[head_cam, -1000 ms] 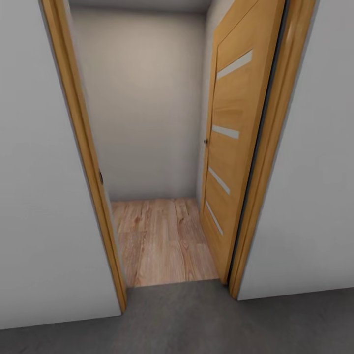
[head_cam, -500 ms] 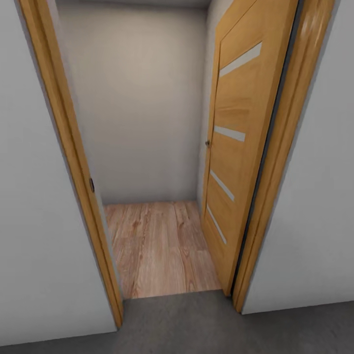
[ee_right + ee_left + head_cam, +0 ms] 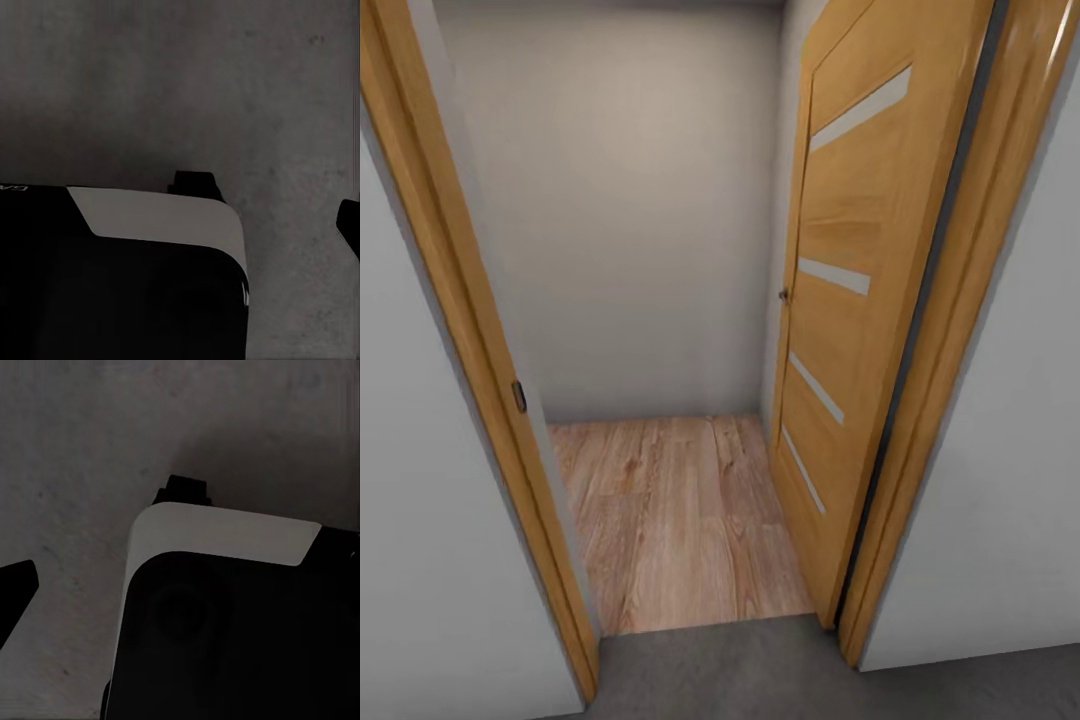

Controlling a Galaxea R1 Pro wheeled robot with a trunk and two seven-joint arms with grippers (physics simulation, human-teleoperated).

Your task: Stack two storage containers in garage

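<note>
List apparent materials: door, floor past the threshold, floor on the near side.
Door: orange-brown wood look, smooth satin sheen, visible grain; four pale strips look like frosted glass. Far floor: light wood planks, with seams and grain showing. Near floor: dark grey, mottled and matte, probably concrete.

No readable text, label, brand or number appeared; faint white marks on the robot's black base (image 3: pixel 112 292) stayed illegible.
</note>
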